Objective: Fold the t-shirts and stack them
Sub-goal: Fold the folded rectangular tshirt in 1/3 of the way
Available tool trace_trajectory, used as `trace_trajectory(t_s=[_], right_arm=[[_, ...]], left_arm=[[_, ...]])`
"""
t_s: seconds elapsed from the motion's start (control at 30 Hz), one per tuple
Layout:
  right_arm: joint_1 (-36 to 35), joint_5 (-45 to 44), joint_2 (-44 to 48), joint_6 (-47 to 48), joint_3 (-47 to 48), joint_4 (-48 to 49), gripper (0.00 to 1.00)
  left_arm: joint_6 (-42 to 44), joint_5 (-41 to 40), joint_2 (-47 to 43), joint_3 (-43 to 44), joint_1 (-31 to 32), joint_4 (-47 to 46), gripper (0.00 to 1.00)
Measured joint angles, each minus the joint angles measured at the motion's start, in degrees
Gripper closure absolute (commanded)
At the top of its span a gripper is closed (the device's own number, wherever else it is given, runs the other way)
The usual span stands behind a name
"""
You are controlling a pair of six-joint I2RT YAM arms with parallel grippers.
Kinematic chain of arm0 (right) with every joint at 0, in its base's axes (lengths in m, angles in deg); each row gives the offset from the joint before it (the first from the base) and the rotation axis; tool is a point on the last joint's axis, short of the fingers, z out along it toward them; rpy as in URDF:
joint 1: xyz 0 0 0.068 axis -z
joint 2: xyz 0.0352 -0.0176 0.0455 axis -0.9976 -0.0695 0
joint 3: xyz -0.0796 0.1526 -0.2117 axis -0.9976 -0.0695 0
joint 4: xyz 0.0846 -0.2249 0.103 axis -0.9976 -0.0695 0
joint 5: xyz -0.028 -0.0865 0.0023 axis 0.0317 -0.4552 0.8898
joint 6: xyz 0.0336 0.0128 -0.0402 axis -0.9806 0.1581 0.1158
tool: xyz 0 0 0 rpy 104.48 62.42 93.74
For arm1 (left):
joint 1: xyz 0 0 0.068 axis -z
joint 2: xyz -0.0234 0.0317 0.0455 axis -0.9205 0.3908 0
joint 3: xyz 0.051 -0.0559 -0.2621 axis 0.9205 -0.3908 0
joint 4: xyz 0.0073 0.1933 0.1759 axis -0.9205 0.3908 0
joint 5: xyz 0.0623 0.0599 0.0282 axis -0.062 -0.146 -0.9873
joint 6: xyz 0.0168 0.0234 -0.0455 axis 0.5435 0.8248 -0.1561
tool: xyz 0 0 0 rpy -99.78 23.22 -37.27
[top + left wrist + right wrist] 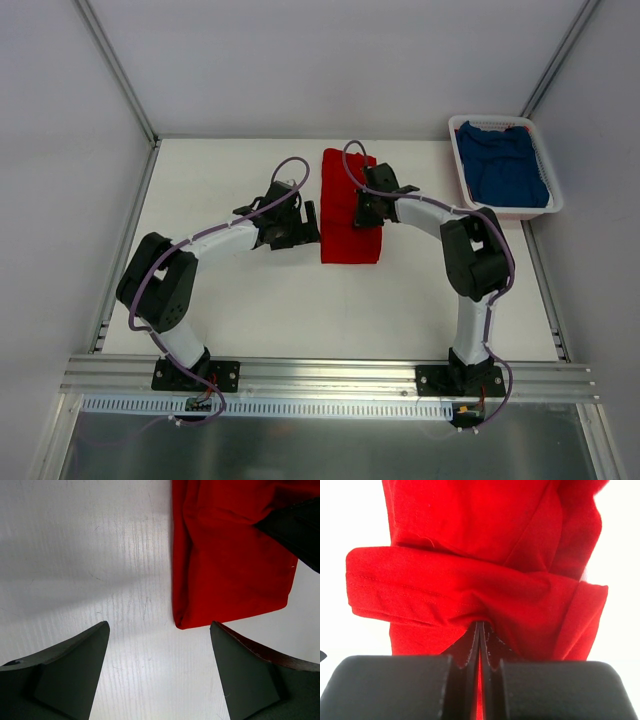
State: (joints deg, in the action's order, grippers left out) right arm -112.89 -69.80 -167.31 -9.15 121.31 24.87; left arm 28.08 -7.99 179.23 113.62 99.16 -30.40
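The red t-shirt [348,232] lies in the middle of the table as a long folded strip. My right gripper [362,212] sits over its right half, and in the right wrist view this gripper [480,625] is shut on a bunched fold of the red t-shirt [470,580]. My left gripper [312,216] stands open just left of the strip. In the left wrist view it [160,625] hovers over bare table, with a folded corner of the red t-shirt [225,565] just beyond its fingertips. The blue t-shirt [507,165] lies crumpled in the basket.
The white slatted basket [505,212] stands at the table's back right corner. Metal frame rails run along the left and right table edges. Part of the right gripper [300,530] shows dark over the red cloth in the left wrist view.
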Motion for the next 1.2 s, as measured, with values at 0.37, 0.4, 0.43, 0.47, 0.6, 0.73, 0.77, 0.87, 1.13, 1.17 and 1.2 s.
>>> trace_trajectory(t_s=[0.37, 0.4, 0.43, 0.47, 0.6, 0.73, 0.77, 0.87, 1.13, 1.17, 1.2], right_arm=[[-1.2, 0.0, 2.2, -0.2, -3.7, 0.4, 1.00], [-1.5, -0.1, 2.4, -0.2, -3.9, 0.4, 1.00], [-1.7, -0.1, 2.7, -0.2, -4.1, 0.4, 1.00], [-1.9, -0.1, 2.8, -0.2, -4.1, 0.4, 1.00], [-2.4, -0.1, 2.9, -0.2, -4.1, 0.5, 1.00], [-2.4, -0.1, 2.6, -0.2, -3.7, 0.4, 1.00], [-2.4, -0.1, 2.1, -0.2, -3.2, 0.4, 1.00], [-2.3, -0.1, 0.7, -0.2, -1.6, 0.4, 1.00], [-1.8, -0.1, -2.6, 0.1, 1.8, 0.3, 1.00], [-1.7, -0.1, -2.8, 0.1, 2.2, 0.3, 1.00], [-1.5, -0.1, -3.0, 0.2, 2.6, 0.2, 1.00]], left_arm=[[0.0, 0.0, 0.0, 0.0, 0.0, 0.0, 0.18], [0.0, 0.0, 0.0, 0.0, 0.0, -0.1, 0.17], [0.0, 0.0, 0.0, 0.0, 0.0, -0.1, 0.17], [0.0, 0.0, 0.0, 0.0, 0.0, -0.2, 0.18], [0.0, 0.0, 0.0, 0.0, 0.0, -0.3, 0.18], [0.0, 0.0, 0.0, 0.0, 0.0, -0.4, 0.18], [0.0, 0.0, 0.0, -0.1, 0.0, -0.4, 0.18], [0.0, 0.0, -0.4, -0.6, 0.0, -0.4, 0.18], [0.0, 0.0, -1.0, -1.1, 0.0, -0.4, 0.18], [0.0, 0.0, -1.0, -1.1, 0.0, -0.4, 0.18], [0.0, 0.0, -1.0, -1.2, 0.0, -0.4, 0.18]])
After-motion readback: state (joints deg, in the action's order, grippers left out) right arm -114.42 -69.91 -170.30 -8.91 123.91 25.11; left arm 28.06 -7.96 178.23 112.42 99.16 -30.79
